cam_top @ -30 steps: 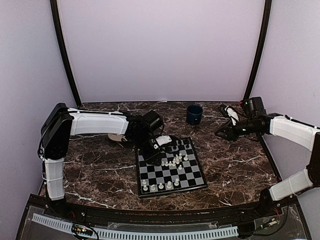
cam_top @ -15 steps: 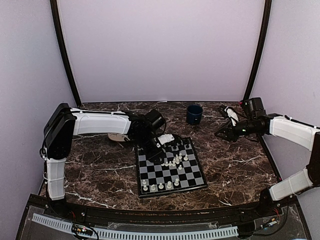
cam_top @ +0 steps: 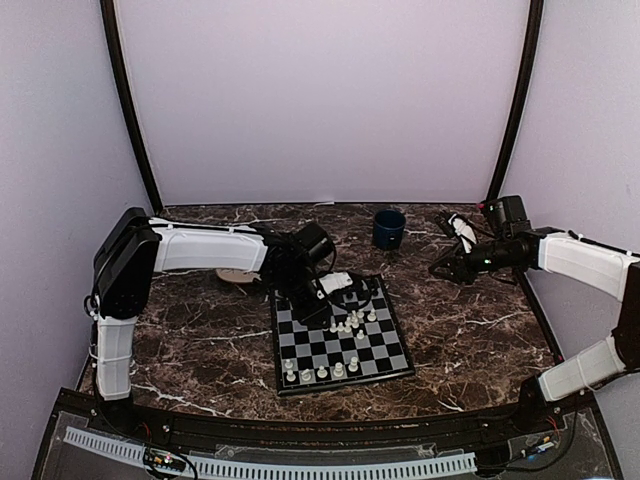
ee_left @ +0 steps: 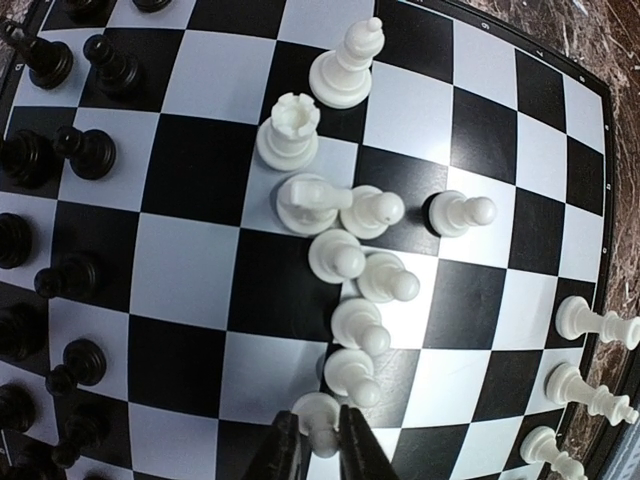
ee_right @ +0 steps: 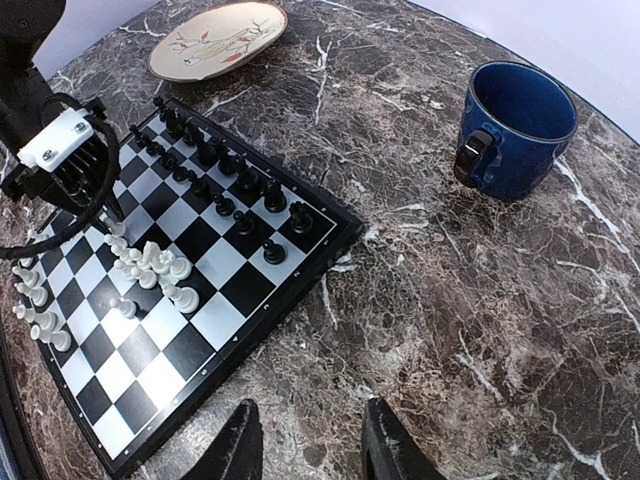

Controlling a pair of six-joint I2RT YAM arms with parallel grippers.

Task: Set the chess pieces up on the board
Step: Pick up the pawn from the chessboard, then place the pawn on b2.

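Evidently the left arm is the working one. At the left of the overhead view a beige plate shows from under that arm, which reaches across to the upper left part of the board.

In the left wrist view the black chess pieces stand in two files down the left edge of the frame. They look ranked on their home squares. The white chess pieces are bunched in a loose heap in the middle, well away from any proper row. A few more stand along the lower right rim.

At the bottom centre of that frame the left gripper has its fingers drawn in tight against a white pawn, the nearest man of the heap. I judge it is held from above, at the outer end of the bunch, so that the neighbours touching one another are not knocked. Whether the pawn is off its square cannot be told.

Further right in the overhead view, the blue cup stands off the board beyond its upper right corner. At the far right the right gripper hangs over bare table with its fingers apart and nothing between them. It is probably parked there to leave the board free.
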